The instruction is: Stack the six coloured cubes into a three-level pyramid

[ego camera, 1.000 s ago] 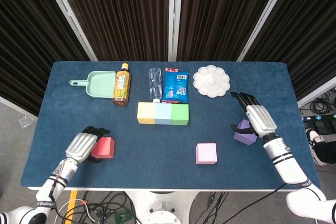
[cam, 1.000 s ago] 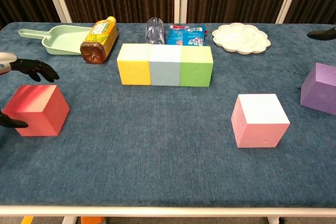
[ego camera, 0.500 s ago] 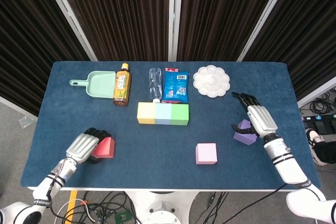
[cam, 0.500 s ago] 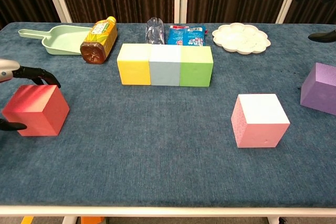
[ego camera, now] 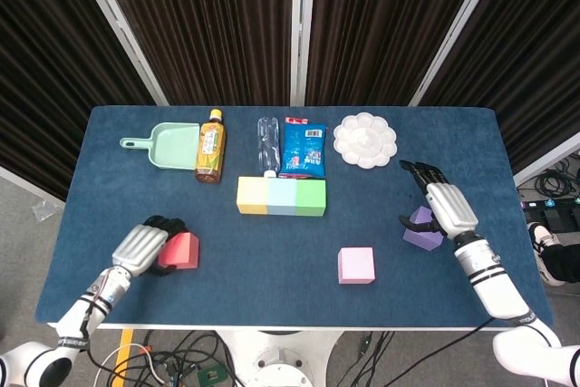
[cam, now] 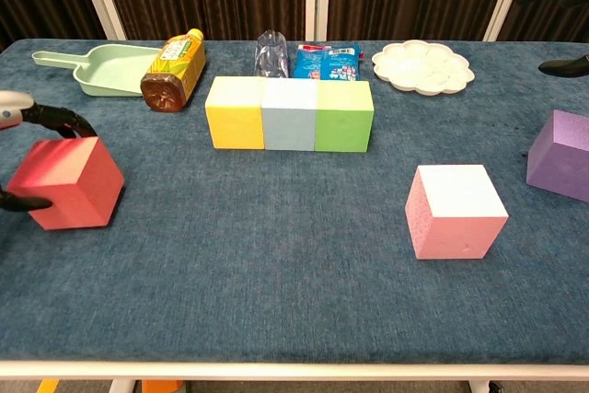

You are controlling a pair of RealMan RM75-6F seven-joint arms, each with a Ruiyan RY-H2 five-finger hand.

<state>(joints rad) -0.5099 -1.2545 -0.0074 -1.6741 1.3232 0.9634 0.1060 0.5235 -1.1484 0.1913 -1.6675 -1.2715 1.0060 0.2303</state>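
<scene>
A: On our desk (ego camera: 272, 251), the yellow, blue and green cubes (ego camera: 281, 197) sit in a touching row mid-desk.

B: Our left hand (ego camera: 143, 246) grips the tilted red cube (cam: 69, 183) near left. Our right hand (ego camera: 441, 204) hovers spread-fingered, holding nothing, over the purple cube (cam: 561, 156).

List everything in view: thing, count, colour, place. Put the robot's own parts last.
yellow cube: 1, yellow, left end of the row mid-table
blue cube: 1, pale blue, middle of the row
green cube: 1, green, right end of the row
red cube: 1, red, tilted, front left
pink cube: 1, pink, front right
purple cube: 1, purple, right edge
dustpan: 1, mint, back left
tea bottle: 1, amber, lying beside the dustpan
clear bottle: 1, clear, lying behind the row
snack packet: 1, blue, behind the row
palette: 1, white, back right
left hand: holds the red cube
right hand: over the purple cube
</scene>
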